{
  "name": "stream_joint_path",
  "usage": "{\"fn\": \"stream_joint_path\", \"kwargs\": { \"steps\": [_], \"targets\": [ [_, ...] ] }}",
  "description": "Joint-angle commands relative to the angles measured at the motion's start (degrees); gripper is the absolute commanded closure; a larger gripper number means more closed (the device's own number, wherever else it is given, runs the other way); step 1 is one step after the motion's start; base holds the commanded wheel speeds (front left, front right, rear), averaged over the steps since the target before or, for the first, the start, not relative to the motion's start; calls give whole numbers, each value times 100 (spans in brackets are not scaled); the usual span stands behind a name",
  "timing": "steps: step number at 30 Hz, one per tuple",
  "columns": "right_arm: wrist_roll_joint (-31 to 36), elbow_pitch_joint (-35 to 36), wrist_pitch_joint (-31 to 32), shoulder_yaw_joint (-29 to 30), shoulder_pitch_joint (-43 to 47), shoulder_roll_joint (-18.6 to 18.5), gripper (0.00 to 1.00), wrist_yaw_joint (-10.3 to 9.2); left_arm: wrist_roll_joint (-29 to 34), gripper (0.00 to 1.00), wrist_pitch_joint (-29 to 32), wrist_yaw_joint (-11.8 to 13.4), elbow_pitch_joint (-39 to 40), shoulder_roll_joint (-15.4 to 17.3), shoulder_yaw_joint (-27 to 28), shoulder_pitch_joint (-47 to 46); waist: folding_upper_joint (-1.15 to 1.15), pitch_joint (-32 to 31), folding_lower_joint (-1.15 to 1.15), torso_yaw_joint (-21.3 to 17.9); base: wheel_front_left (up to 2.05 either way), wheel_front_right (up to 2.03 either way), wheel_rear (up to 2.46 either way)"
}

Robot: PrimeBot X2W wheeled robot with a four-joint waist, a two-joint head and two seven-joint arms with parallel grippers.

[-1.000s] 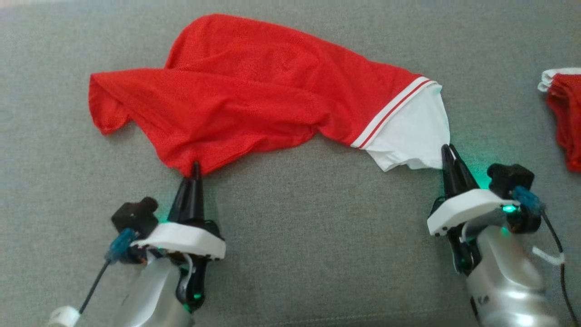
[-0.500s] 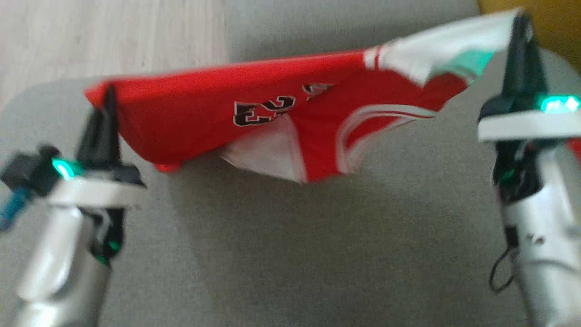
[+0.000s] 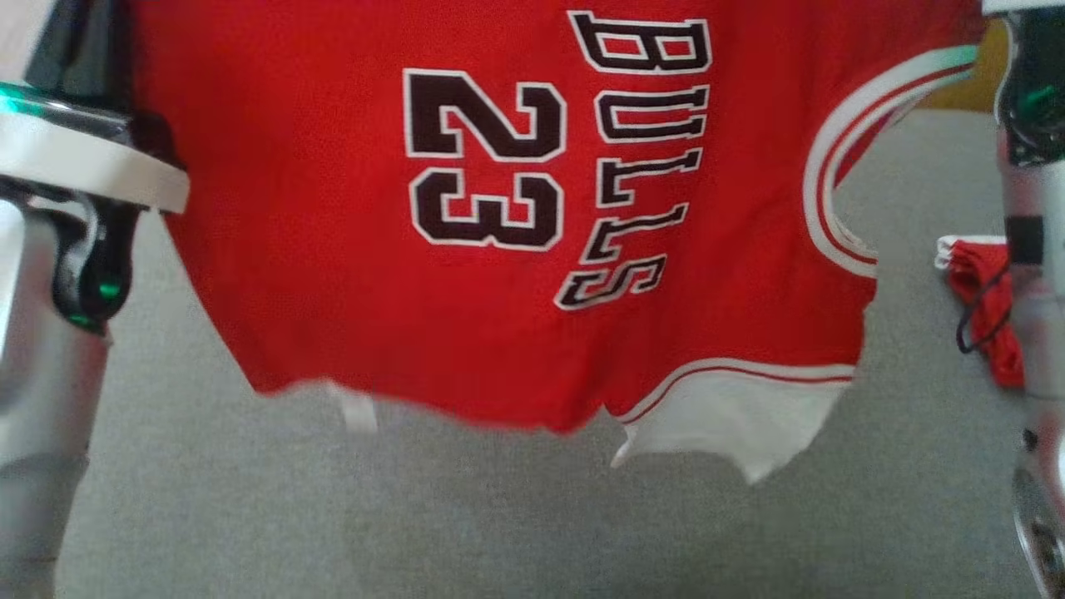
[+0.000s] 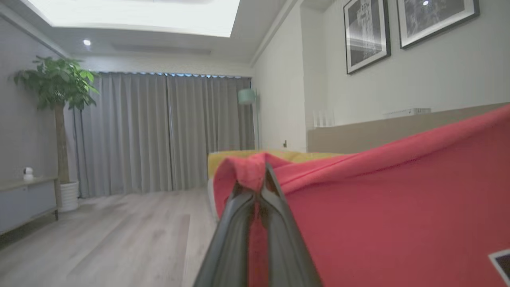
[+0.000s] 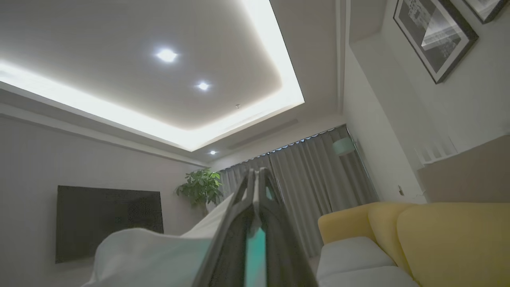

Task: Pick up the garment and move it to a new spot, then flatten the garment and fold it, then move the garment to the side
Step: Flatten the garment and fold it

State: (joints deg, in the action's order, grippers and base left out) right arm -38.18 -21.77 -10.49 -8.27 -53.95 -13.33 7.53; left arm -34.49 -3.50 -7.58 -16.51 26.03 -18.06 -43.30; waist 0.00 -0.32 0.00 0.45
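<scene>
The garment (image 3: 499, 333), a red jersey with "BULLS" and "23" in black lettering turned sideways, is hanging spread across the upper and middle part of the head view. It is being held up in front of the grey surface (image 3: 499, 532), which is showing below its uneven lower edge (a white panel with a red stripe is dangling at the lower right). The left gripper (image 4: 261, 179) is pinching a bunched red corner of the garment between its closed fingers at the centre of the left wrist view, and the cloth is stretching away toward the right of that frame. The right gripper (image 5: 257, 175) is likewise clamped tight on the garment, with white fabric trapped between its fingers and draping toward the lower left of the right wrist view. At the right edge of the head view, a second red cloth (image 3: 969, 279) is lying on the grey surface. A yellow sofa (image 5: 438, 235) is sitting at the lower right of the right wrist view.
</scene>
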Motion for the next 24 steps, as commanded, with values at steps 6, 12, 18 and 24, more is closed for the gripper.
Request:
{"fn": "stream_joint_path", "kwargs": {
  "steps": [6,12,18,24],
  "targets": [
    [444,-765,-101,190,-1201,237,100,-4,65,100,-65,125,-480,28,155,-980,0,993,0,-31,0,0,0],
    [1066,-1353,-432,799,-2398,347,100,-4,445,100,-985,302,-1126,-224,321,-2211,0,1624,0,-125,0,0,0],
    [1205,-1169,-448,1112,-2386,512,100,-4,508,100,-1138,263,-1574,-395,530,-2391,0,1803,0,-260,0,0,0],
    [753,-669,-450,759,-839,541,100,-4,419,100,-1148,156,-1696,-779,1033,-1111,0,1871,0,-389,0,0,0]
  ]
}}
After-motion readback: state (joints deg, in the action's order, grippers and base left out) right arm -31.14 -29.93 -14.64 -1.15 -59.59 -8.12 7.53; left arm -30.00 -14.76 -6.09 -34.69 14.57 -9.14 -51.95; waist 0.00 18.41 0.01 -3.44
